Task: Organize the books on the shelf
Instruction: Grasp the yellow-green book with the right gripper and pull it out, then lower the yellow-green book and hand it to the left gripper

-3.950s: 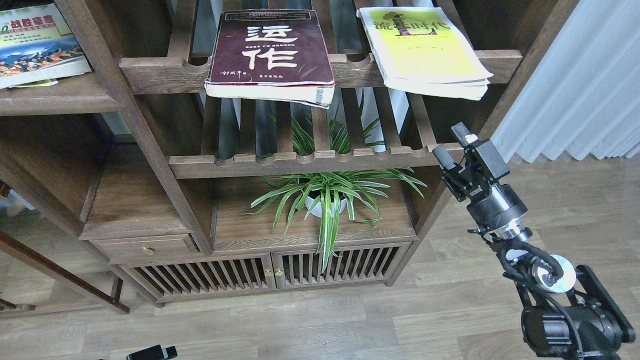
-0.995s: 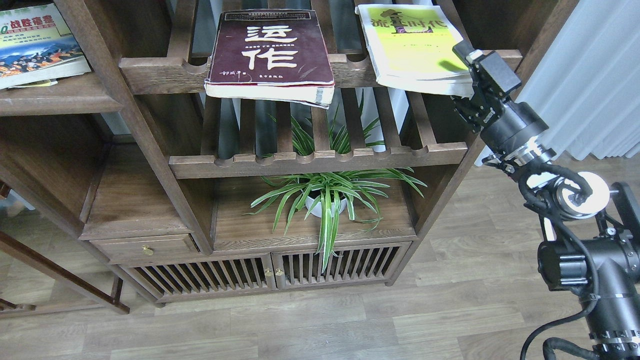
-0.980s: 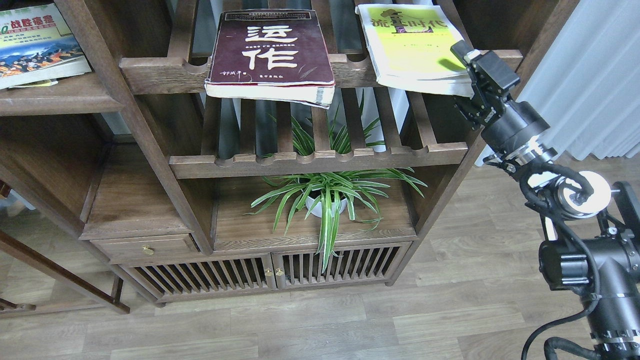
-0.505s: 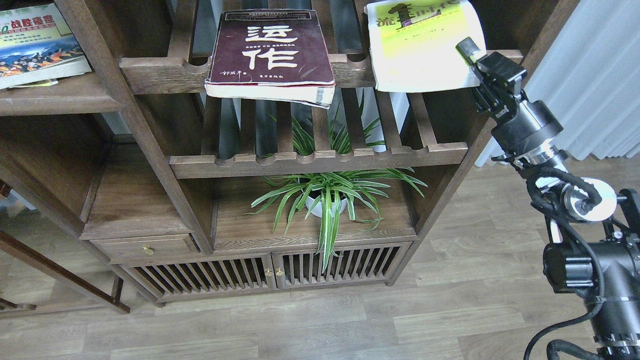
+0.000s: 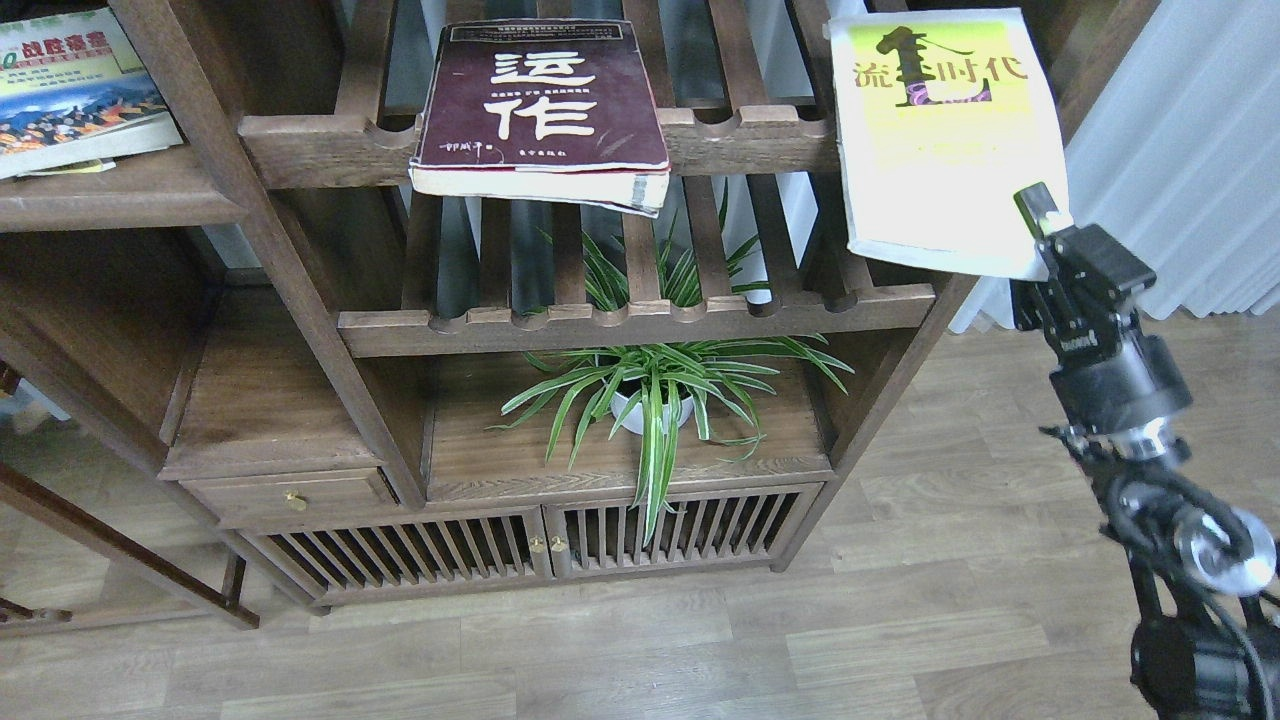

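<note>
The right hand (image 5: 1040, 235) pinches the yellow-green book's (image 5: 940, 140) near right corner, holding it aloft.

You get an evenly lit, fairly bright view, with soft daylight coming from the far right, where the white curtain (image 5: 1180, 140) glows pale and almost blown out. The yellow-green book (image 5: 945, 140) catches that light and its lower cover washes to near white. Under the slatted racks (image 5: 640, 320) you see deep shadow, and the bookcase (image 5: 300, 300) recesses at left go dark. The maroon book (image 5: 545, 100) shows a faint sheen. Focus is sharp across the plant (image 5: 650, 390) and floor (image 5: 600, 650); straight posts lean outward toward the edges.
</note>
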Action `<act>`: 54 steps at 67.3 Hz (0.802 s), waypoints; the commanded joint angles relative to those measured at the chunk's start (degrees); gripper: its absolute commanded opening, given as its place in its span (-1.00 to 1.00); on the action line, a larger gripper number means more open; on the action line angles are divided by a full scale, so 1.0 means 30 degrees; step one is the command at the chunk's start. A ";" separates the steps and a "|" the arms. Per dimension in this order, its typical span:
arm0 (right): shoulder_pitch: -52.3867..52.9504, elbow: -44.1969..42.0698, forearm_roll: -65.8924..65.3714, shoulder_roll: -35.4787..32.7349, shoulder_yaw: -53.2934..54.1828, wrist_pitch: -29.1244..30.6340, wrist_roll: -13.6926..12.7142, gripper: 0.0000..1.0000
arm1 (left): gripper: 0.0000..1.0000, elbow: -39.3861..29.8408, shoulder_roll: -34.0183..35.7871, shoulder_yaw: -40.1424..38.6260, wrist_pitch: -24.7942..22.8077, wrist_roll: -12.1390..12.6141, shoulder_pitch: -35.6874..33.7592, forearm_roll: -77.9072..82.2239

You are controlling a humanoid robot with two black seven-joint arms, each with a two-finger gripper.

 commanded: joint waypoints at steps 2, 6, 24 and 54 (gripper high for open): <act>-0.1620 -0.0018 0.0229 0.0338 -0.0369 -0.0008 0.0001 -0.97 | 1.00 -0.0500 -0.0896 -0.0995 0.0011 0.0045 -0.0635 -0.0671; -0.2147 0.0011 0.0229 0.0572 -0.0720 -0.0008 0.0001 -0.97 | 1.00 -0.0763 -0.1305 -0.1229 0.0011 0.0016 -0.1133 -0.0729; -0.2353 0.0011 0.0141 0.0866 -0.3972 -0.0008 0.0001 -0.98 | 1.00 -0.1847 -0.3036 -0.3075 0.0011 -0.0248 -0.2043 -0.2165; -0.0567 -0.0720 -0.1118 0.2623 -0.6258 -0.0008 0.0001 -1.00 | 1.00 -0.8292 -0.3124 -0.3106 0.0011 -0.5463 -0.2248 -0.3161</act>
